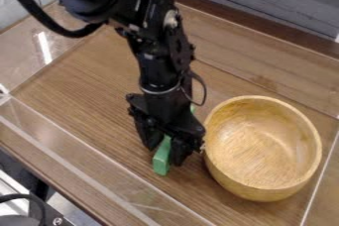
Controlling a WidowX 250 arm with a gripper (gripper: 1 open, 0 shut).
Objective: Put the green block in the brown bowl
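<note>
While I have only the one camera view to go on, it gives me a fair look down at the wooden table (93, 81). My black arm (146, 42) comes in from the upper left, where its upper part is cut off by the edge of the picture, and drops straight down to the gripper (167, 151) near the front of the table.

Its two dark fingers (143, 136) stand on either side of the green block (162, 158), low over the tabletop. I can see the lower end of the block poking out between and below them, and a bit of its far end past the gripper's upper right; the rest is hidden behind the gripper body. The jaws look narrowed around the block, but from this angle I cannot tell whether the pads actually press on it or stand just clear of it, so I cannot call it a grip. The block appears to rest on the table.

Just to the right sits the brown bowl (265, 175), upright, nothing visible inside it, its near rim close beside the gripper but not touching. A clear barrier edge (79, 185) runs along the front, glare blurring part of it.
</note>
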